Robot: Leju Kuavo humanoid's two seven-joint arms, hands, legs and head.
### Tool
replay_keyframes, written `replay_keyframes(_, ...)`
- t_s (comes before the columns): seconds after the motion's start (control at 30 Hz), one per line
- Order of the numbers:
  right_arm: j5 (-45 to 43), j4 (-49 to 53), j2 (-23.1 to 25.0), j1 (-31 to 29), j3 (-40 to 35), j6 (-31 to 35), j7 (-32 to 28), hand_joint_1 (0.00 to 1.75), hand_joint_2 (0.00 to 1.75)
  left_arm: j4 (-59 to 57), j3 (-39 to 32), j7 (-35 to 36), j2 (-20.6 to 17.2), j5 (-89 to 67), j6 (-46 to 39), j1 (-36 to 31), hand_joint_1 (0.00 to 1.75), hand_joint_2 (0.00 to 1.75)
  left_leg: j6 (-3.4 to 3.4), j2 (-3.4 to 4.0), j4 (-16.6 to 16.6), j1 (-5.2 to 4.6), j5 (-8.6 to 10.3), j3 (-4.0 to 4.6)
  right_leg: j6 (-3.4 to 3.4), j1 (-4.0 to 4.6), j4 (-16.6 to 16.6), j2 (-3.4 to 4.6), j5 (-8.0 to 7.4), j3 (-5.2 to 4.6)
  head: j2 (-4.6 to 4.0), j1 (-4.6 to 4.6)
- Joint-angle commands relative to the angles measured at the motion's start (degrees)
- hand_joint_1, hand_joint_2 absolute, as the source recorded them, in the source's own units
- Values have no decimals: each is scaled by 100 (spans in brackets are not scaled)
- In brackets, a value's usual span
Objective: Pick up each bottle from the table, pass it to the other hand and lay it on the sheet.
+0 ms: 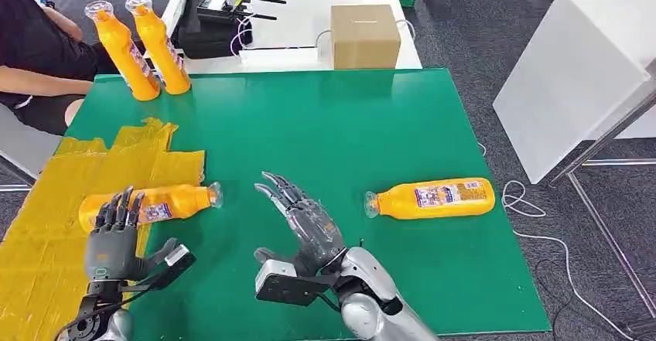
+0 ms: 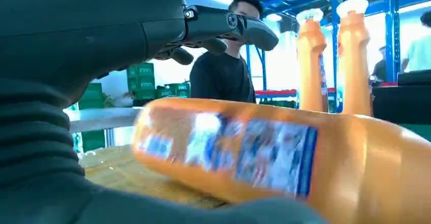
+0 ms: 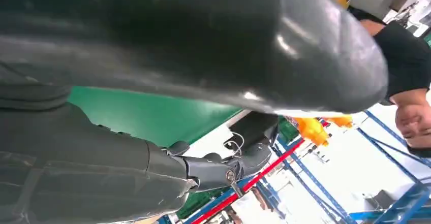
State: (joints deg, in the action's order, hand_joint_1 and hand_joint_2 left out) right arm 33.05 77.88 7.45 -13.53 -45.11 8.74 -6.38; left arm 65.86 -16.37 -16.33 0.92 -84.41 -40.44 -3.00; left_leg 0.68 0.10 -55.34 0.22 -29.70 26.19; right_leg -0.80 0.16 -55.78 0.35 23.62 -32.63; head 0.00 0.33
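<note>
Lying on yellow sheet [image 1: 46, 202], orange bottle [image 1: 174, 200], label blurred; left hand [image 1: 114, 236], right hand [image 1: 305, 221] spread, empty.

On the green table mat [image 1: 325, 124], a yellow crinkled sheet [image 1: 46, 225] covers the near left corner. One orange plastic bottle [image 1: 166, 202] lies on the sheet's right edge, another [image 1: 433, 199] lies near the mat's right edge, and two [image 1: 143, 43] stand at its far left corner.
</note>
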Motion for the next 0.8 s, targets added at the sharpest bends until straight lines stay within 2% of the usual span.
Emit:
replay_keyframes(0.03,-7,-269,-201,-242,-143,30,27,0,0,-23,-77,-1,70,-7,44,-72,0,0,-2,0,7,10,-1,-13,-8,9,17,-3,-5,18,0,0)
replay_keyframes(0.17,5,-255,-216,-227,-131,47,31,0,0,66,-180,-92,117,72,44,-63,0,0,-2,0,4,6,-2,-9,-5,5,9,-2,-1,11,0,2)
replay_keyframes(0.23,65,-216,-277,-186,-84,117,55,0,0,492,-545,-594,356,288,44,-40,0,0,-1,-2,3,5,-3,-8,-6,5,8,-3,0,11,0,0)
replay_keyframes(0.4,129,-127,-354,-87,69,159,57,0,0,602,-1259,-1500,766,754,44,-216,0,0,1,-6,1,7,-3,-7,-8,7,11,-8,0,13,0,0)
replay_keyframes(0.43,168,-102,-369,-49,96,175,62,0,0,584,-1457,-1797,883,1045,44,-289,0,0,2,-7,1,4,-1,-6,-7,4,9,-9,0,11,0,0)
replay_keyframes(0.47,276,-61,-390,8,139,223,90,0,0,297,-1560,-2308,990,1974,44,-404,0,0,1,-10,2,7,-2,-7,-9,7,12,-12,-1,15,0,0)
replay_keyframes(0.5,389,9,-440,98,201,284,112,0,0,238,-1397,-2367,976,2744,44,-401,0,0,1,-11,1,3,0,-5,-7,3,9,-13,0,10,0,0)
replay_keyframes(0.53,726,121,-478,261,359,411,211,0,0,389,-840,-2126,832,3985,448,-260,0,0,1,-15,3,8,0,-9,-11,7,16,-17,-2,19,0,2)
replay_keyframes(0.57,1130,261,-538,468,559,519,361,0,175,852,-647,-2021,871,4901,1287,-127,0,0,1,-21,7,-1,3,-8,-6,-1,11,-23,2,14,0,0)
replay_keyframes(0.6,1305,436,-633,671,741,528,383,0,175,1281,-539,-1840,934,5102,1627,15,0,0,1,-35,7,3,3,-11,-9,3,17,-37,4,22,0,2)
replay_keyframes(0.63,2118,680,-778,1040,1240,681,1224,0,175,2035,-528,-1736,1217,6671,3184,292,0,0,1,-38,3,3,1,-7,-9,6,16,-40,6,21,0,0)
replay_keyframes(0.67,2357,1050,-1057,1482,1902,650,1187,0,175,2901,-315,-1514,1534,6958,3706,731,0,0,3,-43,-4,4,-3,-3,-10,8,13,-45,9,17,0,2)
replay_keyframes(0.7,2359,1195,-1163,1657,2257,536,994,0,175,3236,-171,-1407,1643,6962,3743,936,0,0,5,-44,-7,6,-7,-3,-11,10,14,-45,11,17,0,-2)
replay_keyframes(0.77,2773,1350,-1327,1921,3043,348,1278,0,175,3450,119,-1241,1690,7153,4011,1191,0,0,10,-53,-8,2,-11,-9,-18,7,18,-55,17,24,0,-4)
replay_keyframes(0.8,2717,1411,-1404,1988,3329,247,1184,0,175,3427,180,-1235,1686,7165,4029,1223,0,0,11,-56,-9,-3,-8,-2,-18,2,16,-56,15,18,0,-2)
